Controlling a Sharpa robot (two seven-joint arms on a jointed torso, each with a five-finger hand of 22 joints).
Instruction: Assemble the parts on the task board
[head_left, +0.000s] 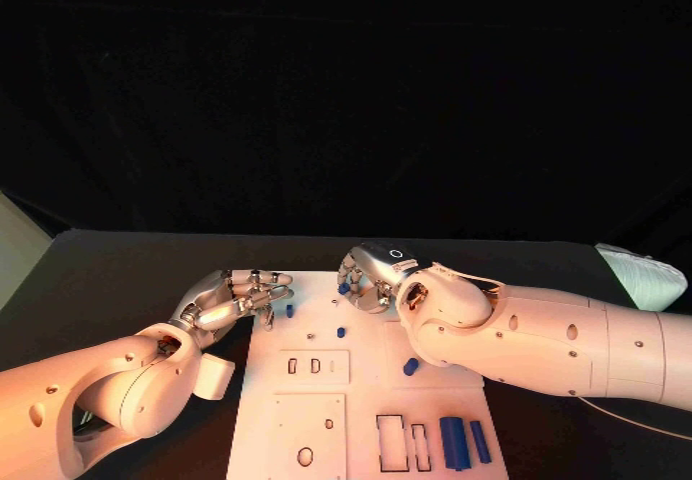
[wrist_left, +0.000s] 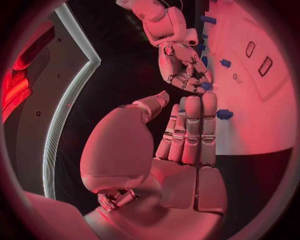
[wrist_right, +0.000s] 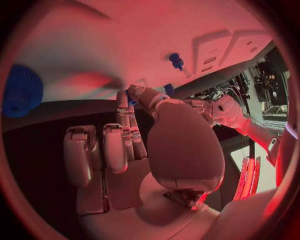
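At the task board's (head_left: 274, 400) far edge, the right hand (head_left: 372, 280) pinches a small blue peg (head_left: 345, 287), likely light, rigid and slippery, best held by its sides; the left hand (head_left: 238, 298) is released.

I see the task board (head_left: 289, 420) brightly lit against dark surroundings, while red light and fisheye bending mark both wrist views.

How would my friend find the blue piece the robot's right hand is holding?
Start at the white task board in the middle of the black table, then look to its far edge. The right hand pinches a small blue piece in its fingers there. The other blue pieces sit on the board; this one is held in the hand.
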